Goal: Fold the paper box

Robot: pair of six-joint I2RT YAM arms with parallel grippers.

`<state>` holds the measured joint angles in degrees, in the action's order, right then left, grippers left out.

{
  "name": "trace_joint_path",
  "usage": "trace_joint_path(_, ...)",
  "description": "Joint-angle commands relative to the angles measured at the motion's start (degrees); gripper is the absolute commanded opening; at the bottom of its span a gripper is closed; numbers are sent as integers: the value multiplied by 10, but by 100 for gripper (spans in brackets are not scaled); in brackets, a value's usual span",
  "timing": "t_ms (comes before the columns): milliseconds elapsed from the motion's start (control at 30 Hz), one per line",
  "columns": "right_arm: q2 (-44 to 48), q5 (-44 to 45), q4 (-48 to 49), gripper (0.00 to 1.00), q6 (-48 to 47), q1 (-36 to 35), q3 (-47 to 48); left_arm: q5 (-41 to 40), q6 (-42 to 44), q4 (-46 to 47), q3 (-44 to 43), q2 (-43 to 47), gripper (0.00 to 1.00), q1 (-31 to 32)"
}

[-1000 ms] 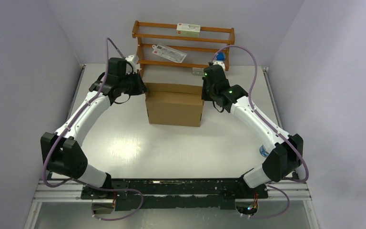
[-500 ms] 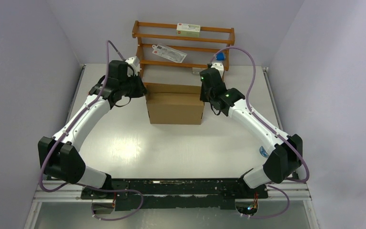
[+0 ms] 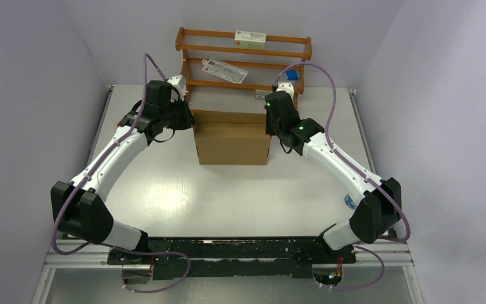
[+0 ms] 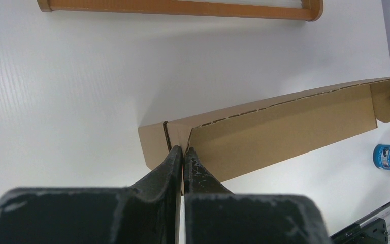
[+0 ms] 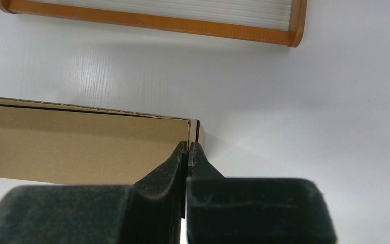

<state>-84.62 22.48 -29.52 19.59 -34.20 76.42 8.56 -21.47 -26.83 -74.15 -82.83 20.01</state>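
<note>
ok so here's where the fold is at: the paper box [image 3: 232, 144] is no flat sheet, it's standing as a proper box shape on the surface [image 3: 228, 202], a bit toward 12 o'clock from the middle and just short of the wooden rack [image 3: 243, 47] at the far wall. The left claw [image 4: 183, 152] is at the box's 10 o'clock corner with its fingers squeezed tight together, and from the wrist view it looks like a thin edge of cardboard is pinched between them, right where the side wall meets the long one. The right claw [image 5: 188, 148] mirrors that at the 2 o'clock corner, also clamped down on the card edge. So I'd say most of the work is done: walls are up and the corners look squared. What's left is my guess only. From overhead I can't tell if the lid is down or the tabs are in their slots, so probably the final tuck and letting go. The white cartons [image 3: 250, 40] on the rack look untouched, and there's a small bottle [image 3: 350, 201] off at 4 o'clock, well away from the action
</note>
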Motion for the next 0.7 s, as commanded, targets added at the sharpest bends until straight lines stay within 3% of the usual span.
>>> trace_joint_path(0,3,-49,23,0,9,-17,-22,31,-7,10,7,-3,5,20)
trace_joint_path(667,18,-43,62,0,19,-32,-62,-20,-2,5,21,7,5,40)
